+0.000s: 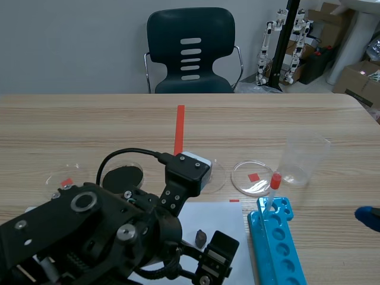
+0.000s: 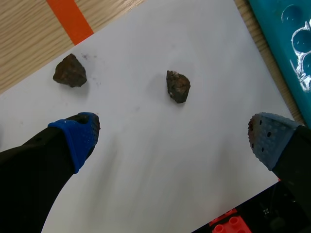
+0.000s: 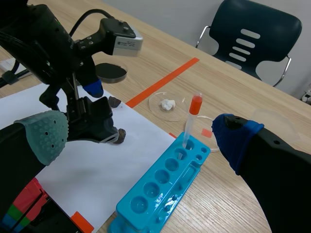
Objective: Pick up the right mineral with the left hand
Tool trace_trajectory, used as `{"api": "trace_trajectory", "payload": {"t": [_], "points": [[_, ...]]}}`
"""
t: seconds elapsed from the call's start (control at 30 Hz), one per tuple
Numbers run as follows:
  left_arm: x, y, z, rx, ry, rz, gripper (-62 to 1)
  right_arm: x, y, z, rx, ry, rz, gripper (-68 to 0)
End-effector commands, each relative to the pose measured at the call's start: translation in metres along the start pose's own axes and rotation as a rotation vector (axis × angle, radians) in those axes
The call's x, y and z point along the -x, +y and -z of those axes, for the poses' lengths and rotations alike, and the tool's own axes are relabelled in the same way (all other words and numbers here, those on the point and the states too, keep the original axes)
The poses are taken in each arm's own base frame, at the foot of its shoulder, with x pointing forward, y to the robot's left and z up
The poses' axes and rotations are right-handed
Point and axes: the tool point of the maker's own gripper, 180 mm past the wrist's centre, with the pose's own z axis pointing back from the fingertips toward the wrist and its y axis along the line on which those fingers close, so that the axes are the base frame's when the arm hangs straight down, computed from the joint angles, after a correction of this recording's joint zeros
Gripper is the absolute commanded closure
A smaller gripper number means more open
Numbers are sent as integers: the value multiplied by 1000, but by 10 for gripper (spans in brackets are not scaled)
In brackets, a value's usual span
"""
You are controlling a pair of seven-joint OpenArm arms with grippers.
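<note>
Right mineral (image 2: 178, 86): small dark brown lump on white sheet (image 2: 209, 43), in from sheet's far edge, nearer rack-side edge than its twin. It sits ahead of left jaws, between line of their pads (no contact). Left jaws spread wide above sheet, holding nothing. Left mineral (image 2: 70, 71) near sheet's far edge, just ahead of blue pad (image 2: 77, 133). Blue tube rack (image 1: 279, 252) on bench (image 1: 89, 130) along sheet's right edge. Right jaws also spread, empty, toward bench's right edge.
</note>
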Motion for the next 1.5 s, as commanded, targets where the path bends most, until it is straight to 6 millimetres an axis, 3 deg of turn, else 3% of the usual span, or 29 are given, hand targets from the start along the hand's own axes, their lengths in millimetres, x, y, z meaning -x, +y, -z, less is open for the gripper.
{"api": "trace_trajectory", "payload": {"t": [0.0, 0.37, 0.73, 1.47], "points": [[-5, -7, 1, 15, -2, -6, -623, -6, -2, 2, 3, -23, -1, -621], [-13, -26, 23, 26, 46, 42, -623, -6, -2, 2, 3, -23, -1, -621], [-23, -24, 39, -16, 59, 27, -623, -6, -2, 2, 2, -24, -1, -621], [2, -8, 52, -81, 135, -6, -623, -6, -2, 2, 3, -24, -1, -621]]}}
